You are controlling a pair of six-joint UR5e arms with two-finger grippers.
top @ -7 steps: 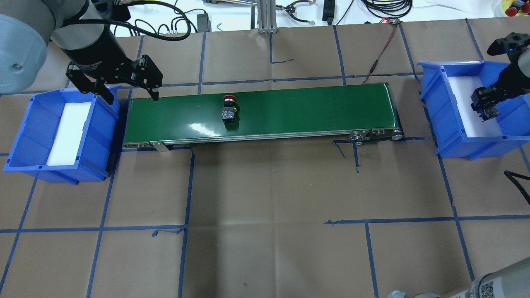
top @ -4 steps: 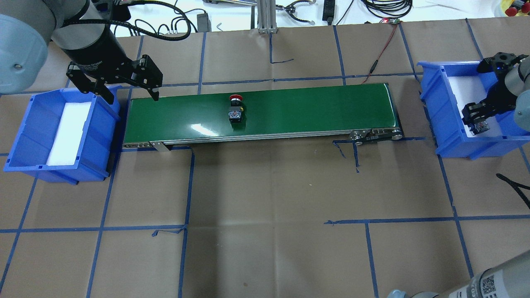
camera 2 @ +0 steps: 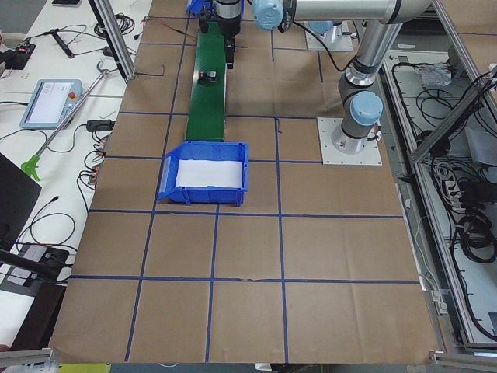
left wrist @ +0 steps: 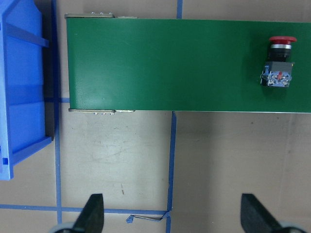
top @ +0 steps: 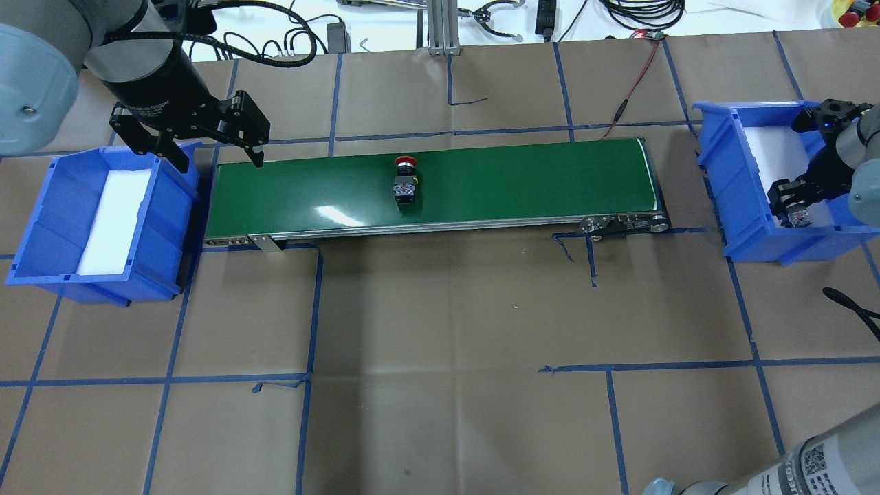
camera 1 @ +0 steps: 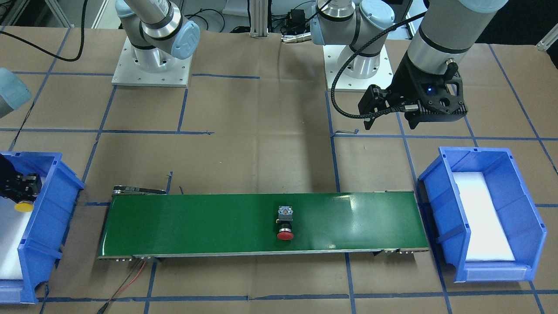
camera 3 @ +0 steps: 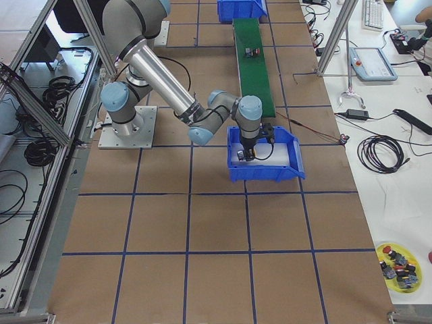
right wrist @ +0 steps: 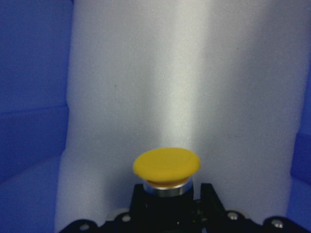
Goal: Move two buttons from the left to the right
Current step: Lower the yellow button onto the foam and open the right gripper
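Brown-papered table (top: 440, 385) with blue tape grid, and a green conveyor belt (top: 536, 182) running between two blue bins. Your right gripper (top: 794, 210) is down inside the right bin (top: 715, 175), fingers clamped on the yellow button (right wrist: 166, 167), with the cap pointing out over the white foam pad (right wrist: 194, 73). Can't tell if it touches the foam yet.

The red button (top: 405, 184) lies on its side at mid belt, cap toward the operators' edge.

The left gripper (top: 220, 163) hangs with its fingers wide apart over the belt's left end, beside the left bin (top: 41, 227), holding nothing.

The step looks like dropping off the yellow one:
- Go low to the foam before you release.
- Open fully.
- Lift straight up, clear of the bin wall.
- Then meet the red one at the belt's right end.
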